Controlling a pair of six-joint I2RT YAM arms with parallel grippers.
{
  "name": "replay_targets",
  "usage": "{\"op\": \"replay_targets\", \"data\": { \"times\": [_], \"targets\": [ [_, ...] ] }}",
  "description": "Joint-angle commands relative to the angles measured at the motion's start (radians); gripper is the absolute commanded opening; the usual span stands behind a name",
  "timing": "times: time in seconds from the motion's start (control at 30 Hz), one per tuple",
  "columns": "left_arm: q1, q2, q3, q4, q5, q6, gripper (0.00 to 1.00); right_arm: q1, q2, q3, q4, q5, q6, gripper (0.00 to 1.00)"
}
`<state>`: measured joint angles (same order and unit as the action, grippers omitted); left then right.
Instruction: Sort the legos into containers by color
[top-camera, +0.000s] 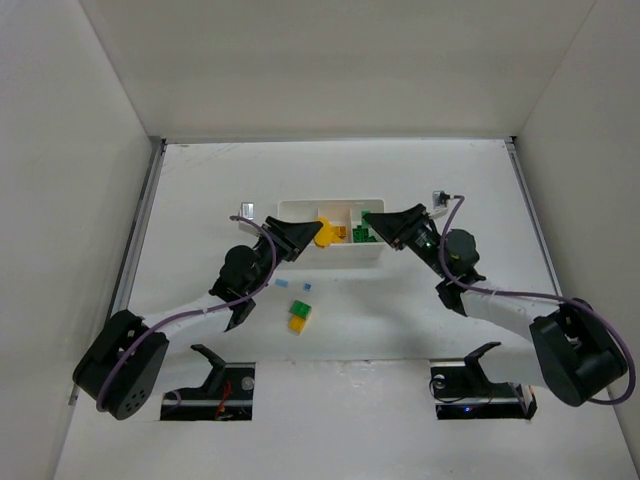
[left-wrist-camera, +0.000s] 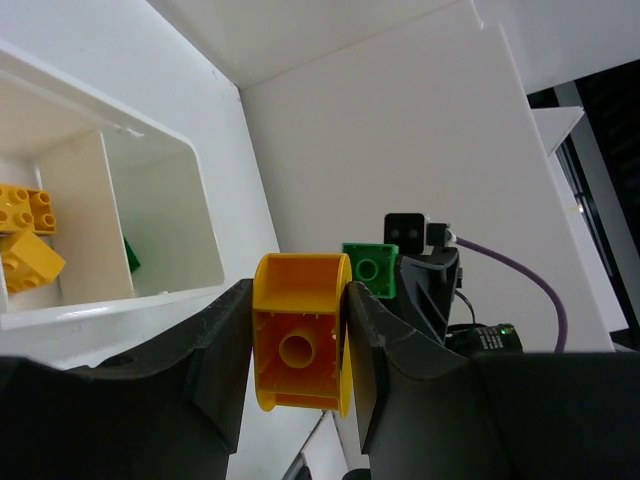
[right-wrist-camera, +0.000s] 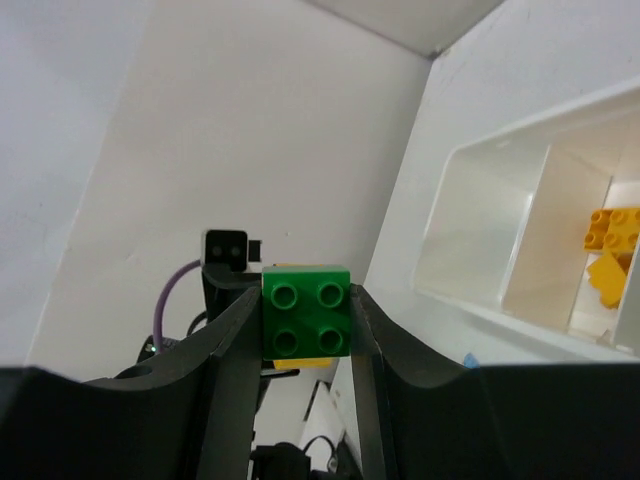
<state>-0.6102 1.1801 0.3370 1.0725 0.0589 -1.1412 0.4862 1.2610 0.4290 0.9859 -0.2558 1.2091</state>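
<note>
White table (top-camera: 400, 315); left end effector (left-wrist-camera: 300, 335) pinching yellow lego (left-wrist-camera: 298, 350); right end effector (right-wrist-camera: 305, 325) pinching green lego (right-wrist-camera: 306, 310), both at tray (top-camera: 330, 203).

The tray (top-camera: 330, 204) lies on the bench (top-camera: 200, 180), under and between both tools. The left tool (top-camera: 312, 234) holds a brick (top-camera: 324, 233) above the tray's middle part. The right tool (top-camera: 383, 222) holds a second brick (right-wrist-camera: 306, 312) above its right end. Behind the left tool, toward its base, a stack (top-camera: 299, 318) and two small bricks (top-camera: 283, 286) lie on the bench.
</note>
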Motion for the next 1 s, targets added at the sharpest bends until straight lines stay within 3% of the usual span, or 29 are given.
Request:
{"op": "replay_targets", "data": {
  "times": [0.0,0.13,0.3,0.4,0.6,0.7,0.77,0.97],
  "targets": [
    [0.010,-0.028,-0.004,0.056,-0.007,0.015,0.18,-0.013,-0.048,-0.001,-0.035,0.001,-0.051,0.28],
    [0.014,-0.013,0.011,0.055,0.004,0.017,0.18,-0.024,-0.060,0.039,-0.180,0.038,-0.150,0.28],
    [0.016,0.010,0.039,0.044,0.009,0.021,0.18,0.007,-0.049,0.152,-0.511,0.286,-0.382,0.31],
    [0.017,0.032,0.066,0.026,0.022,0.038,0.18,0.065,-0.028,0.217,-0.607,0.423,-0.492,0.33],
    [0.014,0.072,0.117,-0.014,0.019,0.080,0.18,0.085,0.064,0.323,-0.667,0.484,-0.574,0.37],
    [0.014,0.081,0.137,-0.048,0.015,0.112,0.18,0.085,0.092,0.336,-0.667,0.490,-0.574,0.54],
    [0.016,0.090,0.155,-0.072,0.010,0.135,0.18,0.085,0.100,0.343,-0.668,0.495,-0.574,0.60],
    [0.019,0.142,0.233,-0.155,-0.005,0.218,0.19,0.085,0.049,0.317,-0.658,0.489,-0.576,0.62]
  ]
}}
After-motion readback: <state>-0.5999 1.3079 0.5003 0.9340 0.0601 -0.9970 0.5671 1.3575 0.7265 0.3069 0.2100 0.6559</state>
